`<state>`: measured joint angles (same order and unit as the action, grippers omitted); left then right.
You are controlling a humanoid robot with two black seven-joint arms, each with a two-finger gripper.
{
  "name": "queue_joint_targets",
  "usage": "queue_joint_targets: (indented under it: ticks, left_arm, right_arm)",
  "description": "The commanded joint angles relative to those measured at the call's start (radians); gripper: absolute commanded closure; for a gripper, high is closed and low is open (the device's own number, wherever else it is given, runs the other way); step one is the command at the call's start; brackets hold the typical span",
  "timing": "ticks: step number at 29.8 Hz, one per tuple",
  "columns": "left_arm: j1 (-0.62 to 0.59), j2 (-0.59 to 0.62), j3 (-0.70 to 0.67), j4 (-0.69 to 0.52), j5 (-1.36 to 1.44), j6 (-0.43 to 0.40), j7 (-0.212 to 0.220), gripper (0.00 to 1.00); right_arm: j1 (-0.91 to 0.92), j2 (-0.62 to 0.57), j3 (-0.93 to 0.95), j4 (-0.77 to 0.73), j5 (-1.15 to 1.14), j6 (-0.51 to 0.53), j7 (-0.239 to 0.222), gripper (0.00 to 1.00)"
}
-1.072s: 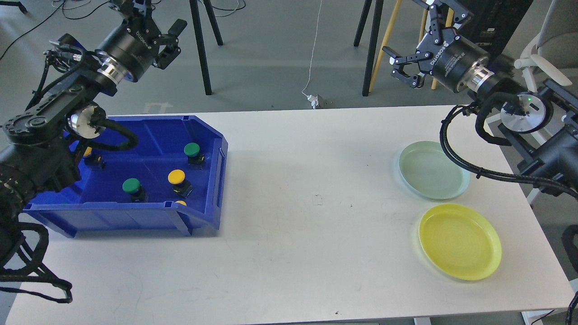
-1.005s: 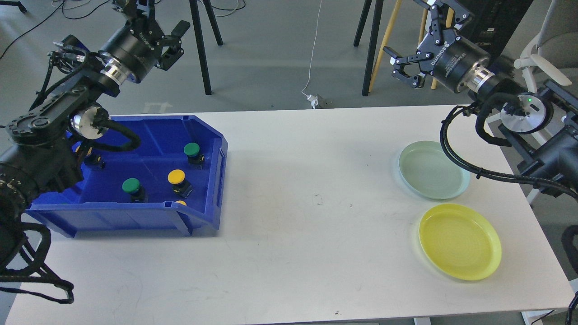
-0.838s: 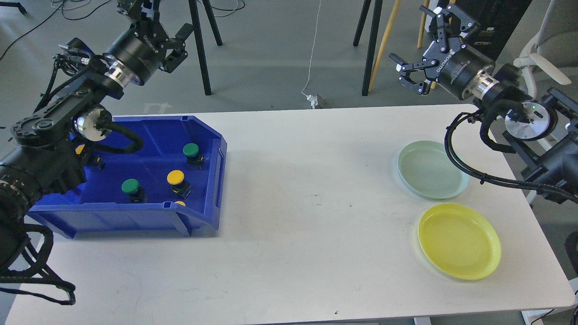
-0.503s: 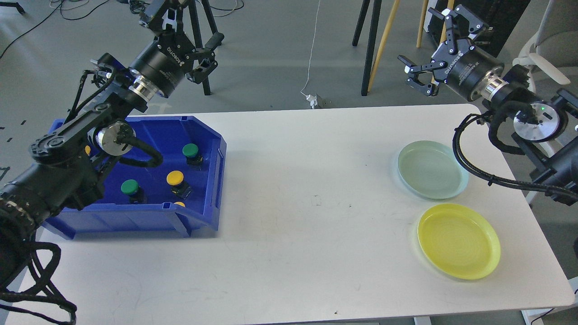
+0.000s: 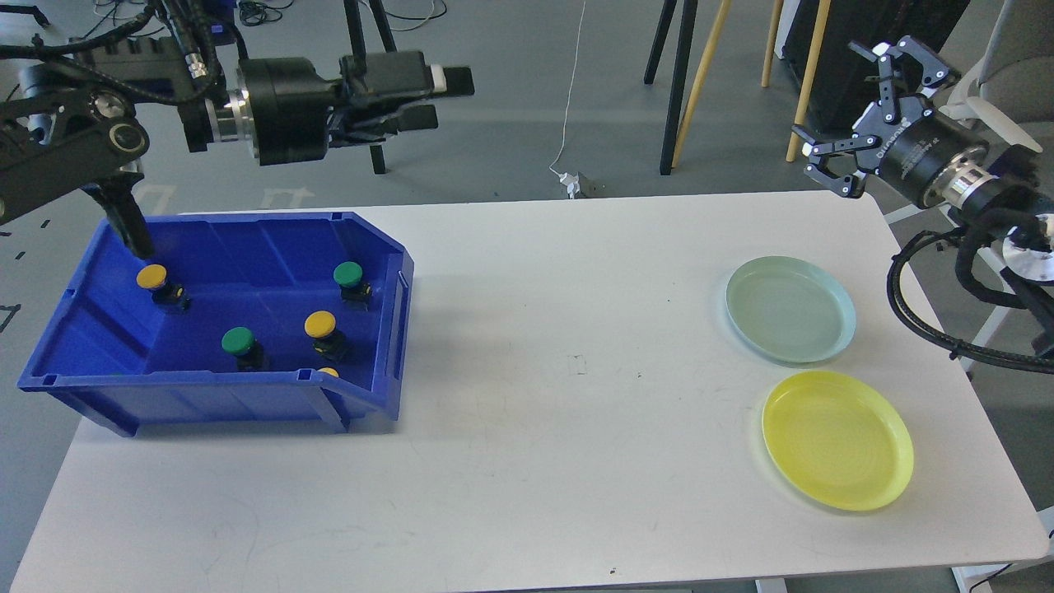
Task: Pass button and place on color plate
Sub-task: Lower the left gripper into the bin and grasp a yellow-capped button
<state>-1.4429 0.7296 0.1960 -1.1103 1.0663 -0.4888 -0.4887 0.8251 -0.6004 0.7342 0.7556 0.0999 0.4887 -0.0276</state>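
Observation:
Several buttons sit in a blue bin (image 5: pixel 206 399) at the left: yellow ones (image 5: pixel 151 277) (image 5: pixel 319 324), green ones (image 5: pixel 347 273) (image 5: pixel 237 338), and one yellow one (image 5: pixel 328 372) mostly hidden by the front wall. A pale green plate (image 5: pixel 789 319) and a yellow plate (image 5: pixel 837 439) lie empty at the right. My left gripper (image 5: pixel 451 100) is open and empty, pointing right, high above the bin's far edge. My right gripper (image 5: pixel 833 97) is open and empty, high beyond the table's far right corner.
The white table (image 5: pixel 560 428) is bare between the bin and the plates. Behind it are black tripod legs (image 5: pixel 675 82), wooden legs, a white cable (image 5: pixel 568 123) on the floor and a chair at the far right.

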Motion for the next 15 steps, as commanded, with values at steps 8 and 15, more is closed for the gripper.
queue_joint_targets:
  ticks: [8,15]
  left_arm:
    - [0.042,-0.07,0.194,0.137,0.543,0.0,0.0,0.02]
    - [0.156,-0.117,0.191,0.262,0.587,0.0,0.0,0.02]
  right_arm:
    - [-0.121,-0.032,0.096,0.002,0.007,0.0,-0.003,0.0]
    - [-0.133,-0.032,0.097,0.002,0.008,0.0,-0.003,0.0]
